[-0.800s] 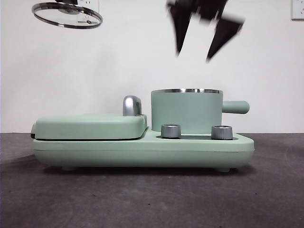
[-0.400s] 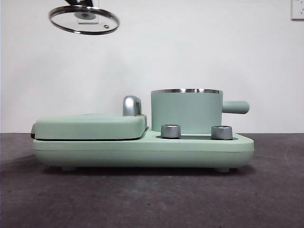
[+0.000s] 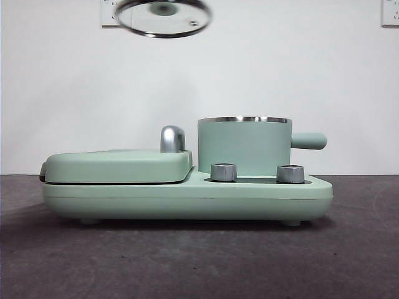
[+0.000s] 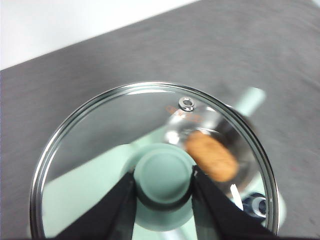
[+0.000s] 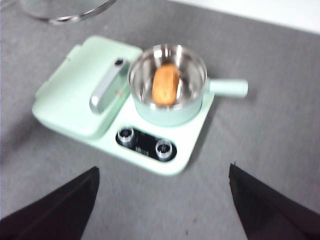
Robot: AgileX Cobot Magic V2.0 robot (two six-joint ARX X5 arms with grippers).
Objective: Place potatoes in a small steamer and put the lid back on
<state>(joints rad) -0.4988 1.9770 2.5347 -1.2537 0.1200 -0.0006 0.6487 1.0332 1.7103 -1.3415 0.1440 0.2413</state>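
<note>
Potato (image 5: 165, 84) lies inside the small steamer (image 3: 244, 146), which sits on the mint-green cooker base (image 3: 187, 196) beside the flat griddle cover (image 3: 118, 165). Left gripper (image 4: 164, 182) is clamped on the knob of the glass lid (image 3: 163, 17), held high above the griddle side, well apart from the pot. Right gripper (image 5: 162, 200) hangs high, jaws spread, empty. Judgement: centre the lid over the steel rim, keep it level, lower until it seats all round, then release.
</note>
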